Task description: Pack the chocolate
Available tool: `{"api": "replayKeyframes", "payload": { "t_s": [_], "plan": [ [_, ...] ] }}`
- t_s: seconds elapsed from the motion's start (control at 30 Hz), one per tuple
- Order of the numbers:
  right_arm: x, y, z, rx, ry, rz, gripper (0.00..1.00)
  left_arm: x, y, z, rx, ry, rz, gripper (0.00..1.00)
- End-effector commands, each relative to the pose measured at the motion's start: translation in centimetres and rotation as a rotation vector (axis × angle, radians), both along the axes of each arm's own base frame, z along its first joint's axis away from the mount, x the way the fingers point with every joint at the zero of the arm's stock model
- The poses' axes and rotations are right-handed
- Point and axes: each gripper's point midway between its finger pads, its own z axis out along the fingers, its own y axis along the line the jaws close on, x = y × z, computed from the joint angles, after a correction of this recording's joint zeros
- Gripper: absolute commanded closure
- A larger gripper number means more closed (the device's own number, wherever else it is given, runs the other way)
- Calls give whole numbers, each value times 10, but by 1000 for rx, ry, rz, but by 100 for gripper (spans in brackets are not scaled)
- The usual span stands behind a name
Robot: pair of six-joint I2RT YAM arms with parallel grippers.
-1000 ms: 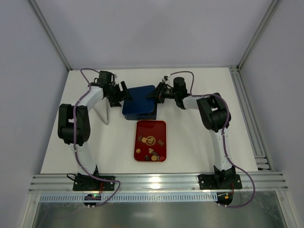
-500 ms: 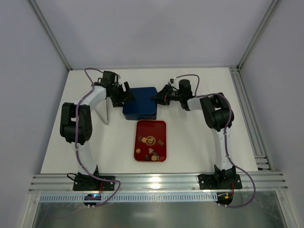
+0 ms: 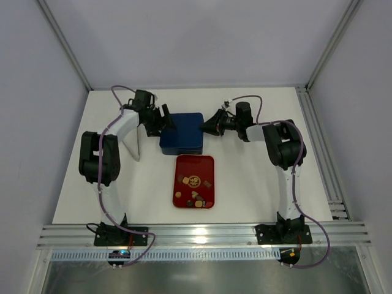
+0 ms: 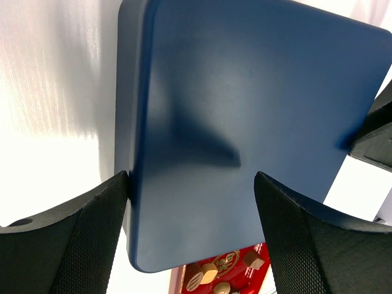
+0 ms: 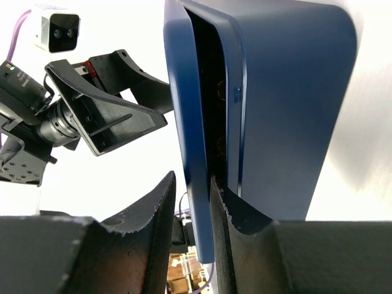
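The chocolate, several small tan, brown and cream pieces, lies on the flat red tray in mid-table; a few pieces show in the left wrist view. A dark blue box sits just behind the tray. My left gripper is open at the box's left end, its fingers straddling the blue top; it also shows in the left wrist view. My right gripper is part open around the rim of the box's lid, which is lifted off the base, leaving a dark gap.
A white flat panel stands on edge left of the box, beside the left arm. Metal rails run along the table's right edge and the near edge.
Both grippers have shifted a little to the right, and the blue box has slid slightly right with them. The chocolate and red tray have not moved.
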Motion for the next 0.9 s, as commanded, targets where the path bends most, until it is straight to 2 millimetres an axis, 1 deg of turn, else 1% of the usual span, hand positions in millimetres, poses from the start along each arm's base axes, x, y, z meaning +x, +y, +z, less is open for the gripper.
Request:
{"api": "replayKeyframes", "payload": {
  "t_s": [0.0, 0.2, 0.37, 0.63, 0.7, 0.77, 0.87],
  "plan": [
    [1, -6, 34, -5, -119, 12, 69, 11, -4, 15, 2, -42, -1, 19],
    [1, -14, 28, -59, -111, 0, 68, 11, -7, 16, 15, -40, -12, 19],
    [1, -22, 21, -108, -114, -10, 65, 11, -7, 14, 27, -35, -15, 19],
    [1, -29, 12, -184, -111, -22, 62, 11, -9, 17, 46, -41, -25, 19],
    [3, -31, 12, -209, -130, -31, 61, 11, -8, 16, 51, -37, -26, 19],
    [2, -35, 7, -246, -125, -33, 58, 11, -10, 17, 60, -36, -34, 19],
    [2, -38, 7, -277, -134, -46, 57, 11, -11, 17, 78, -33, -41, 19]
  ]
}}
